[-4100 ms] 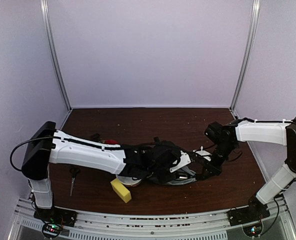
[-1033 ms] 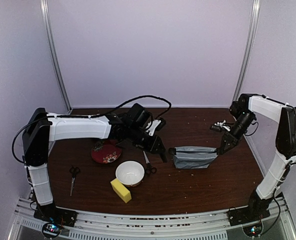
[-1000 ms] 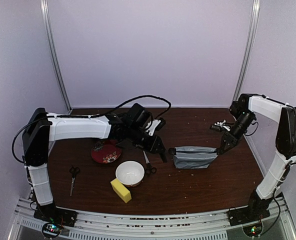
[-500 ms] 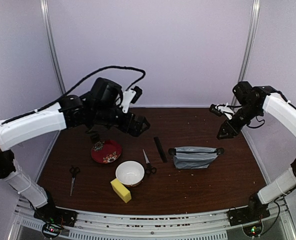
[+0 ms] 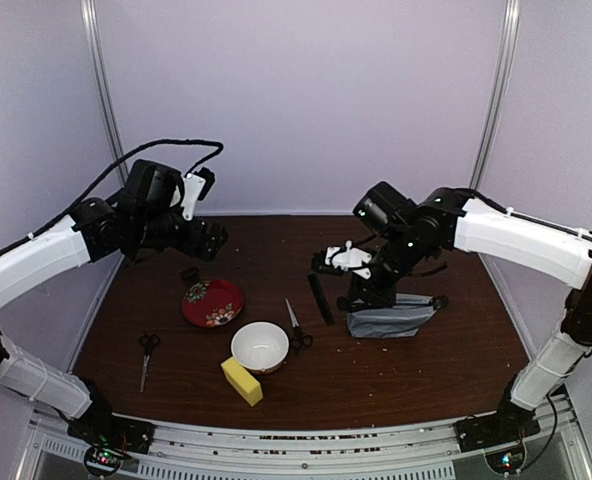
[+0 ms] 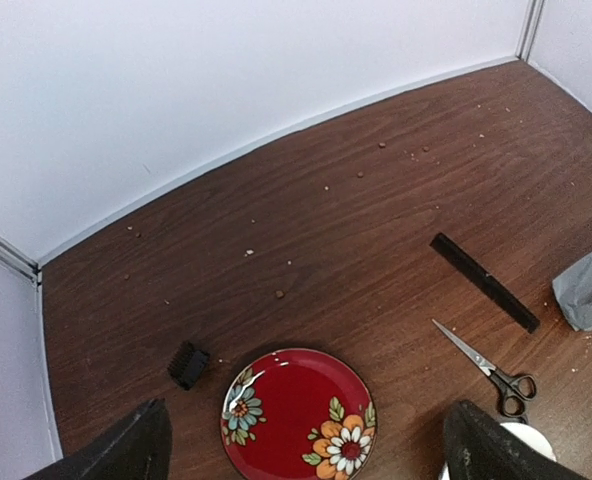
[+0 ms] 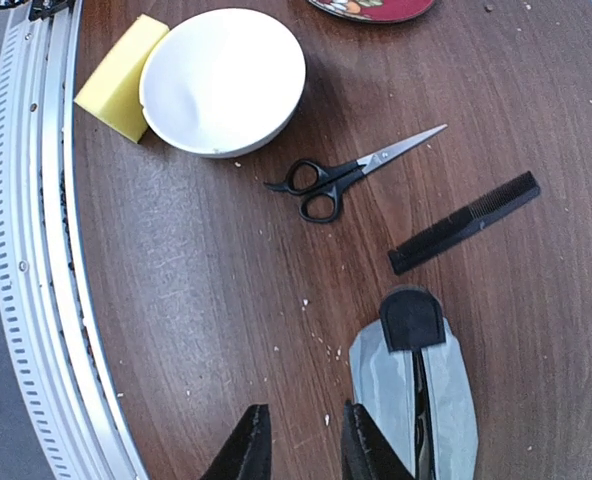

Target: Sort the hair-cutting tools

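Your left fingers (image 6: 126,455) are spread wide, empty; your right fingers (image 7: 248,448) are narrowly parted, empty. The slim flat black comb (image 7: 466,222) lies right of centre on the tabletop (image 7: 196,300). It looks light, thin and likely slippery, so pinch its spine mid-length.

A dark brown wood-grain tabletop (image 5: 416,370) fills the lower half of the overhead frame, flecked with pale crumbs (image 6: 279,294) (plainest in the left wrist view). Smooth pale lilac walls (image 5: 296,100) close it in behind and at both sides, with slim silvery metal posts (image 5: 111,110) at the upper left and upper right. A slotted grey metal rail (image 5: 306,445) runs along the bottom edge.
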Controlling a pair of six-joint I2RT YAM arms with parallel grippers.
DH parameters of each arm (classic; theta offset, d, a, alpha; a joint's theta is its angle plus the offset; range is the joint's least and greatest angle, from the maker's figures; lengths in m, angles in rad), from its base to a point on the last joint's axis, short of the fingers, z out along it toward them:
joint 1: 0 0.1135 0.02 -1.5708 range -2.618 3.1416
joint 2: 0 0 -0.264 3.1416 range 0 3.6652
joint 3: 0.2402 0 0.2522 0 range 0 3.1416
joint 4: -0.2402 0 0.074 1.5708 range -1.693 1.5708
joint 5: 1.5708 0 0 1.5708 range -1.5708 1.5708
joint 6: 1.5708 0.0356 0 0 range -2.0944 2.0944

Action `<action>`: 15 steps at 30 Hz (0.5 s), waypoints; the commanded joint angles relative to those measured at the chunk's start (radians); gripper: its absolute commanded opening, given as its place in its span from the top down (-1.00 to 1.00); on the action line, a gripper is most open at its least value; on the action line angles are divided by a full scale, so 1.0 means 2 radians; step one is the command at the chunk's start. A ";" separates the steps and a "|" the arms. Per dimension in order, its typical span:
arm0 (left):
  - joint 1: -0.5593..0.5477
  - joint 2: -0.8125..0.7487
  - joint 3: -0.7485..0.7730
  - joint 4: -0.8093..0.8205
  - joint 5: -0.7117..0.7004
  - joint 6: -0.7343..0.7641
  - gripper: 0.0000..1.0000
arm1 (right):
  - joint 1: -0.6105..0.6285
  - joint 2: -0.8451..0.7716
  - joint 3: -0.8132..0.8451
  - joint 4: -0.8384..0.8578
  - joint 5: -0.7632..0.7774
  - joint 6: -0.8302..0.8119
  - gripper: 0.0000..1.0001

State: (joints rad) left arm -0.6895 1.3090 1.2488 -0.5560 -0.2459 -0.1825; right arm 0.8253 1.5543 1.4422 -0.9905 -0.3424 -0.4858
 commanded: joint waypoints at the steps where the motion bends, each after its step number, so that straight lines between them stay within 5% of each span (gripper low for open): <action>1: 0.011 -0.028 -0.027 0.088 -0.058 0.019 -0.96 | 0.033 0.072 0.064 0.024 0.035 0.036 0.51; 7: 0.026 0.019 -0.075 0.059 -0.341 -0.035 -0.96 | 0.045 0.192 0.161 -0.002 0.055 0.056 0.56; 15: 0.029 -0.014 -0.042 0.042 -0.222 -0.008 -0.85 | 0.046 0.334 0.294 -0.091 0.032 0.039 0.47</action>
State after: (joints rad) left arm -0.6338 1.3521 1.1240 -0.4969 -0.7280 -0.2134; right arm 0.9134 2.1368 1.9141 -1.0256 -0.2638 -0.3958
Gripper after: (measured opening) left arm 0.943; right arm 0.245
